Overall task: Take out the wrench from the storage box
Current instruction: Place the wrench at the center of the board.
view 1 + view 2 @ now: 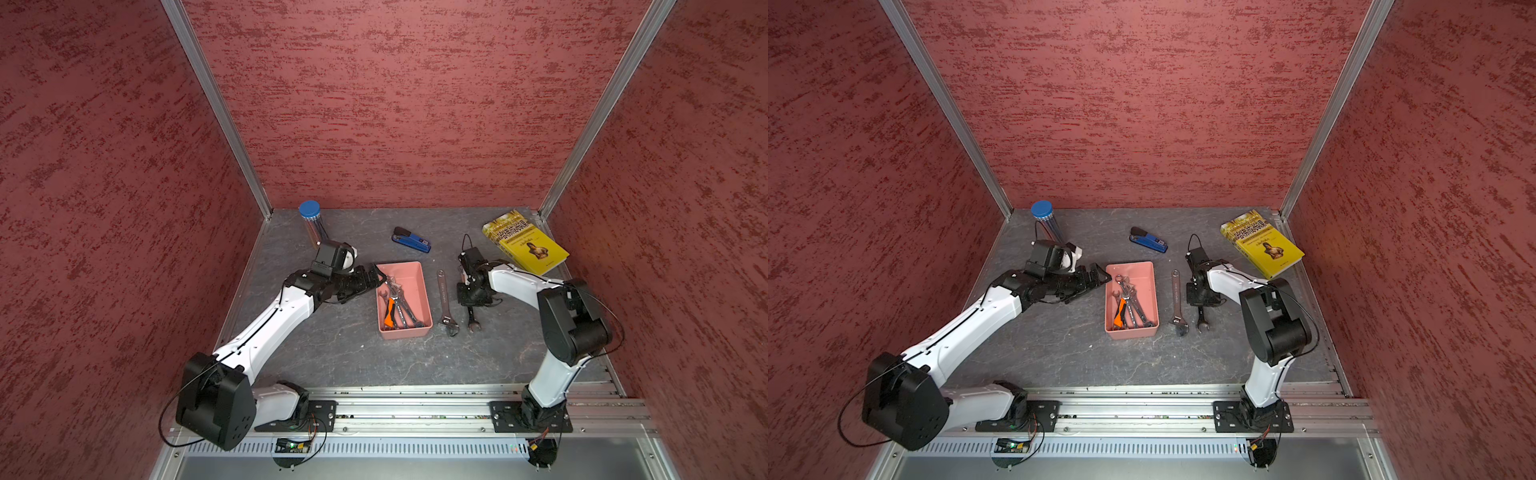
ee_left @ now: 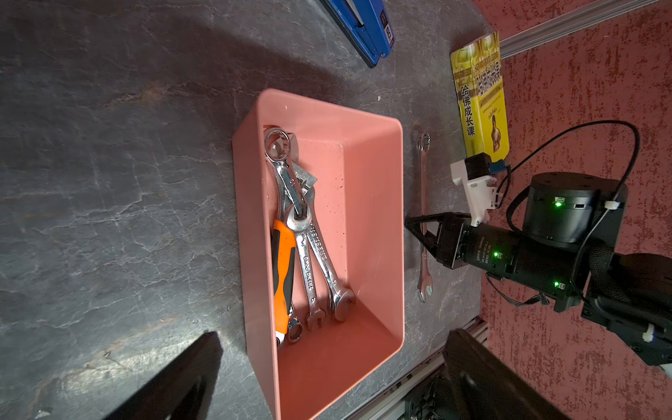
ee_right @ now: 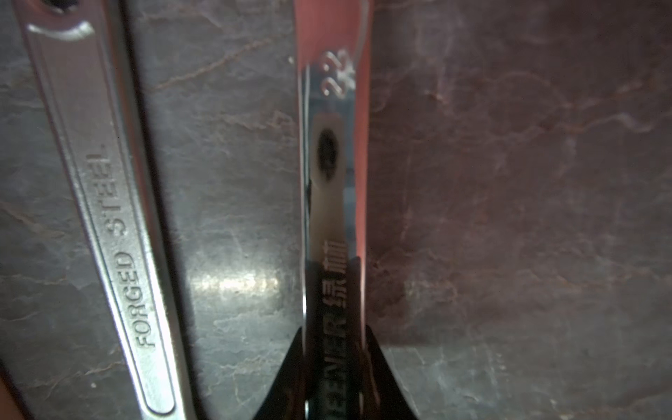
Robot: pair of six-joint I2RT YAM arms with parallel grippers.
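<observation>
You are at the put-down step for one wrench. Your right tool [image 3: 336, 371] is clamped narrow on the shaft of a polished steel combination wrench [image 3: 332, 163]. That wrench is already out of the salmon-pink plastic storage box [image 1: 427, 291] and is held low over the dark stone-patterned tabletop [image 1: 345, 345]. A grey forged-steel adjustable wrench [image 1: 444, 299] lies flat just beside it, between it and the box. These views do not show whether the held wrench touches the tabletop or hangs just above it.

The box stands mid-tabletop between the two arms. A cluster of chrome wrenches [image 1: 399, 305], one with an orange-and-black handle, lies along its left side. Your left tool [image 1: 377, 277] is spread wide at the box's far left corner and holds nothing.

The next move, as I judge it, is to settle the held wrench fully down and spread the right tool. Then lift straight up so the fingers do not drag it against the adjustable wrench. After that, the left tool must come down on a single shaft in the cluster. Choose the topmost, since they overlap and could rise together.
</observation>
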